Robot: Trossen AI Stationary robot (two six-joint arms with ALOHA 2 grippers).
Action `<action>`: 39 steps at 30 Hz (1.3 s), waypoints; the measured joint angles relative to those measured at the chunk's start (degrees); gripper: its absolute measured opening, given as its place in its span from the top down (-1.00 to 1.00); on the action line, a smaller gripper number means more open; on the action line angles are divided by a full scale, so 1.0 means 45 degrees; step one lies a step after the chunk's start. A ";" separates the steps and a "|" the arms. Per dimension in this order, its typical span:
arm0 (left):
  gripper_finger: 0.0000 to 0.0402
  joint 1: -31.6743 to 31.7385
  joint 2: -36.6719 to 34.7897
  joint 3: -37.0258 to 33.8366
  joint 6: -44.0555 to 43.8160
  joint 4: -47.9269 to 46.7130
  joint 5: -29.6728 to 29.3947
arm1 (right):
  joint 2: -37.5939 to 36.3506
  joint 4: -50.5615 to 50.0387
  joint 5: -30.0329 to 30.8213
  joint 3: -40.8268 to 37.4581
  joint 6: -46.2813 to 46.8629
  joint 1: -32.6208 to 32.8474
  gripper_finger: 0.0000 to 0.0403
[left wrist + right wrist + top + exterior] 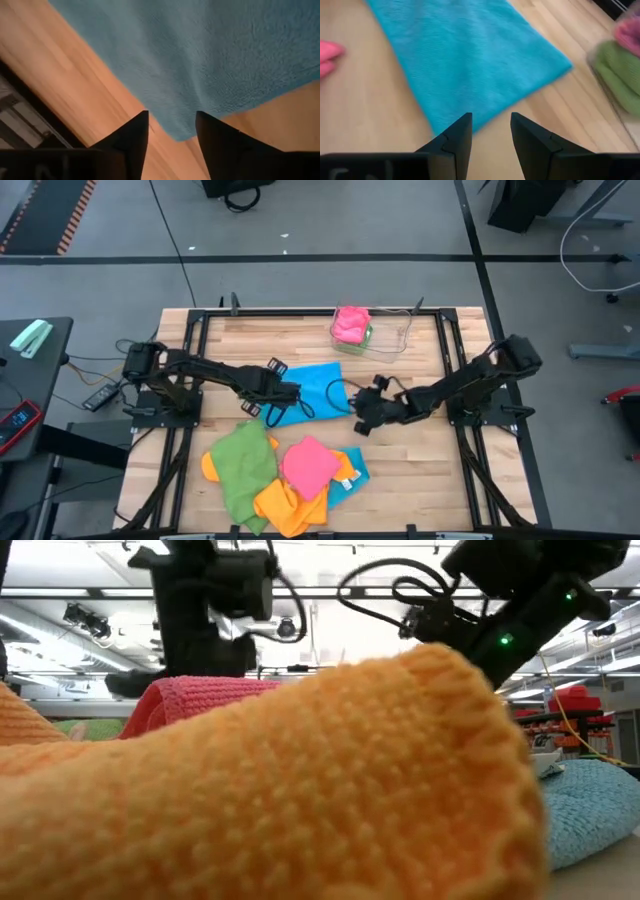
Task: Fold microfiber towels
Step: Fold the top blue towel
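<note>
Your blue towel [312,392] lies flat mid-table between the left gripper [171,131] and right gripper [491,131], both spread, holding nothing (corners free). A shallow pinch could drag it and bunch it.

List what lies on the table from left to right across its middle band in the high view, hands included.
Left hand → sky blue towel lying flat → right hand, with a gap of bare wooden table on either side's far reach.
</note>
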 joint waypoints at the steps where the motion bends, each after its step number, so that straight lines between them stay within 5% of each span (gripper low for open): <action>1: 0.10 0.0007 -0.0005 0.0031 0.0054 0.0358 0.0008 | -0.0152 0.0014 -0.0147 -0.0119 -0.0002 -0.0182 0.28; 4: 0.09 0.0127 -0.0003 0.0045 -0.0166 0.2103 0.0210 | -0.0366 -0.0033 -0.0562 -0.0355 -0.0104 -0.0724 0.28; 8: 0.12 0.0606 0.0256 0.0027 -0.0799 0.3463 0.2223 | -0.0270 0.0772 -0.1779 -0.0351 -0.1318 -0.1536 0.28; 19: 0.20 0.1367 0.0320 0.0010 -0.3425 0.3152 0.6234 | 0.1695 0.4841 -0.5445 -0.0336 -0.4450 -0.4500 0.28; 23: 0.24 0.1424 0.0350 -0.0242 -0.3433 0.3160 0.6030 | 0.2631 0.5280 -0.5523 0.0127 -0.5060 -0.5021 0.28; 31: 0.34 0.2085 0.0446 -0.1317 -0.3188 0.3585 0.2553 | 0.3352 0.3997 -0.5471 0.0747 -0.4664 -0.5132 0.28; 39: 0.44 0.3102 0.0437 -0.1867 -0.1245 0.6299 0.2203 | 0.2226 0.1320 -0.5267 0.0693 -0.1969 -0.4248 0.28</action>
